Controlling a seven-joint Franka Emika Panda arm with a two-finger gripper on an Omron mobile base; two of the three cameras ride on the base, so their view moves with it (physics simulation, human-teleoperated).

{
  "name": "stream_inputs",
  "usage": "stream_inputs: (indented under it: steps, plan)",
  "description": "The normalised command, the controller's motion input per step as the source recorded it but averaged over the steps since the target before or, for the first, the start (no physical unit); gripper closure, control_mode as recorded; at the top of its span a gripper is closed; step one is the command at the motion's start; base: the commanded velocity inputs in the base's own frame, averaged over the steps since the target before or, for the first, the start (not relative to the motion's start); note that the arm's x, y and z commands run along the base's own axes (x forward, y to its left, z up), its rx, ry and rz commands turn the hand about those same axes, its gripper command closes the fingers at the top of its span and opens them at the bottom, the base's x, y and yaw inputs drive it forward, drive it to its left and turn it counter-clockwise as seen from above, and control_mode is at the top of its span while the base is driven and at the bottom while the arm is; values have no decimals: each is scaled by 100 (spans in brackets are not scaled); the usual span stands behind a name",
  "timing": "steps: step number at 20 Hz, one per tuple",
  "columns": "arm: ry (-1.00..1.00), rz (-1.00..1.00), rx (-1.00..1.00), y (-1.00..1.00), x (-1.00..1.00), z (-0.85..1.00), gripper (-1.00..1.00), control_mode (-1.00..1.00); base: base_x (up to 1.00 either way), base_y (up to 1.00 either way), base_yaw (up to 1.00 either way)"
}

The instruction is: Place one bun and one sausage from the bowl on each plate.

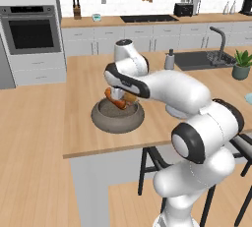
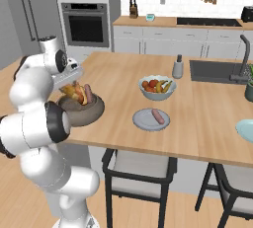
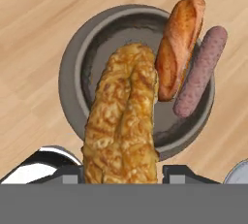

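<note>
The fingers (image 3: 121, 172) grip the golden bun (image 3: 121, 126) above the bowl (image 3: 72, 72) — lift it straight clear of the orange bun (image 3: 179, 43) and sausage (image 3: 201, 70), then carry it right to the plate (image 2: 143, 121).

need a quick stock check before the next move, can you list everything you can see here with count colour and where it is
golden-tan bun: one, between the gripper's fingers, lifted over the dark bowl
orange bun: one, leaning on the dark bowl's rim
sausage in bowl: one, pinkish-brown, beside the orange bun
dark bowl: one, grey-brown, near the counter's front edge
sausage on plate: one, pinkish-brown
plate: one, pale blue-grey, on the counter in front of the fruit bowl
fruit bowl: one, pale, mixed coloured fruit, mid counter
dispenser bottle: one, grey, beside the sink
sink: one, dark, set in the counter
gripper: one, dark fingertips, closed on the golden-tan bun
</note>
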Motion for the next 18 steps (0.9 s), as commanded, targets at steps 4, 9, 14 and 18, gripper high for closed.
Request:
stream_inputs:
  steps: [4, 9, 14, 18]
  plan:
    - [0, -15, 0, -100, -11, 0, 100, -100, 0, 0, 0]
    - [0, -19, 4, -100, 13, 0, 100, -100, 0, 0, 0]
    - [10, -19, 6, -100, 67, -10, 100, -100, 0, 0, 0]
    - [9, -14, 8, -100, 62, -32, 100, -100, 0, 0, 0]
